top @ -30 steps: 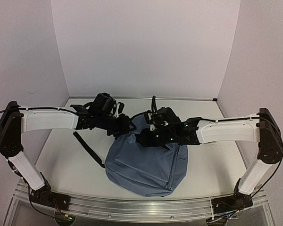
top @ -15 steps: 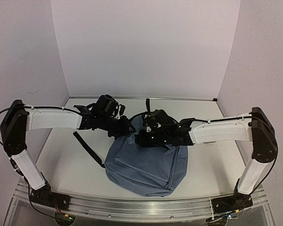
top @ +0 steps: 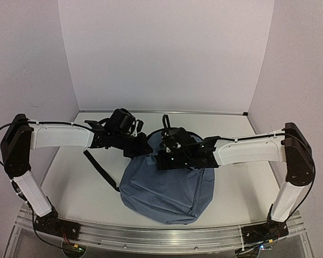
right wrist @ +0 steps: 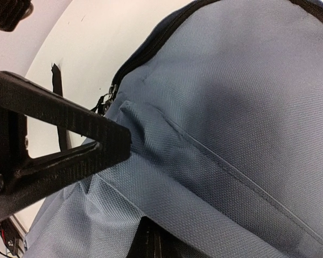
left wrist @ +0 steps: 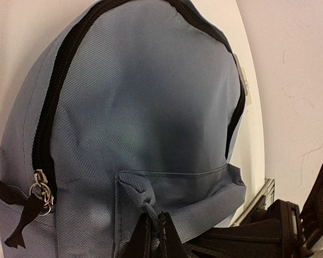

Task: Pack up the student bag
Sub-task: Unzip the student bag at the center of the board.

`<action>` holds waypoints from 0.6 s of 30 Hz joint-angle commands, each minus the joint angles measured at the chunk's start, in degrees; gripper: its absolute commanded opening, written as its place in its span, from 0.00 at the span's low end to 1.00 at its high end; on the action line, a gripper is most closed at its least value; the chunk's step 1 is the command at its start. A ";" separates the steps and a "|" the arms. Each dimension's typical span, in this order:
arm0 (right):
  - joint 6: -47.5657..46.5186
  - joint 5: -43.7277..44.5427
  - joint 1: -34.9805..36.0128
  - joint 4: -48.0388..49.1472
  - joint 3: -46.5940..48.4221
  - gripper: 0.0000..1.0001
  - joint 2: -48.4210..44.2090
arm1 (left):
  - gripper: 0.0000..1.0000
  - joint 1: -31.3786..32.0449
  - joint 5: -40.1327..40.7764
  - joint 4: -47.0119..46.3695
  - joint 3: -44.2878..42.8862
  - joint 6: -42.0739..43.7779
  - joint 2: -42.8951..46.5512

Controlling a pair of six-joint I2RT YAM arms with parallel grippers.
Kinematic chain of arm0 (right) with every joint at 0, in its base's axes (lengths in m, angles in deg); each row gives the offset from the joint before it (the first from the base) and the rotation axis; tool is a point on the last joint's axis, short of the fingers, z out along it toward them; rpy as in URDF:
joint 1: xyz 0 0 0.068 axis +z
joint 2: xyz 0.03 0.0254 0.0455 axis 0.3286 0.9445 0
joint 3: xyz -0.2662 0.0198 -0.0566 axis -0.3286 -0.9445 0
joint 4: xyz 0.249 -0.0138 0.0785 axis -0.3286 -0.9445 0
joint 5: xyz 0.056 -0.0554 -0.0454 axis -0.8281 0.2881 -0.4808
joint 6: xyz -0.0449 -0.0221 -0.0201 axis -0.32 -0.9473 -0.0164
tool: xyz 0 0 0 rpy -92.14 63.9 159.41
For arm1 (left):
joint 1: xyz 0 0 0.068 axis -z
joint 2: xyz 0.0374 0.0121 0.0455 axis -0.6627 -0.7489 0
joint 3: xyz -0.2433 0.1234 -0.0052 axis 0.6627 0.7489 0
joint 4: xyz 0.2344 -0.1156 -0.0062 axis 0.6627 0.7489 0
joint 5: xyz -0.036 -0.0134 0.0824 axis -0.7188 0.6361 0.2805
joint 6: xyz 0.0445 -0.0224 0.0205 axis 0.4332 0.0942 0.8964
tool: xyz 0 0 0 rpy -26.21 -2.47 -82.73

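Observation:
The student bag (top: 167, 185), a slate-blue backpack, lies in the middle of the table with its top toward the back. My left gripper (top: 146, 148) is at its upper left. In the left wrist view the left gripper (left wrist: 153, 239) is shut on a pinched fold at the front pocket's corner (left wrist: 137, 193). My right gripper (top: 162, 157) is just beside it on the bag's top. In the right wrist view the right gripper (right wrist: 152, 246) is closed on the pocket's hem (right wrist: 204, 209). The left gripper's finger (right wrist: 64, 142) presses the same fabric. The main zipper (left wrist: 48, 123) looks closed, with its pulls (left wrist: 40, 193) at one end.
A black shoulder strap (top: 99, 169) trails from the bag over the table to the left. A black loop (top: 164, 122) stands up on the right gripper. The metal rail (top: 161, 236) runs along the near edge. Walls close in at the back and both sides.
The right arm has reached further left, bringing its gripper closer to the left one. The bag's top has hardly moved. The left arm has hardly moved.

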 commanded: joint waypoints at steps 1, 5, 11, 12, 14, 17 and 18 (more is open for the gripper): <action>0.22 3.51 0.27 -1.45 0.85 0.00 -0.82 | 0.00 -0.34 1.33 0.27 -1.85 0.08 0.85; 0.47 5.29 0.25 -2.67 0.67 0.00 -1.77 | 0.00 -0.45 2.33 1.12 -1.88 0.43 1.51; 0.92 8.08 0.28 -4.65 0.01 0.00 -3.31 | 0.00 -0.66 3.50 1.99 -1.71 0.89 2.58; 0.99 8.61 0.28 -4.83 -0.18 0.00 -3.67 | 0.00 -0.72 3.66 2.17 -1.69 0.99 2.78; 1.08 9.48 0.26 -4.99 -0.61 0.00 -4.54 | 0.00 -0.78 4.17 2.57 -1.72 1.20 3.11; 1.19 10.35 0.28 -5.25 -1.03 0.00 -5.34 | 0.00 -0.96 4.70 3.03 -1.62 1.38 3.57; 1.17 10.60 0.28 -5.38 -1.15 0.00 -5.52 | 0.00 -1.03 4.82 3.15 -1.61 1.46 3.77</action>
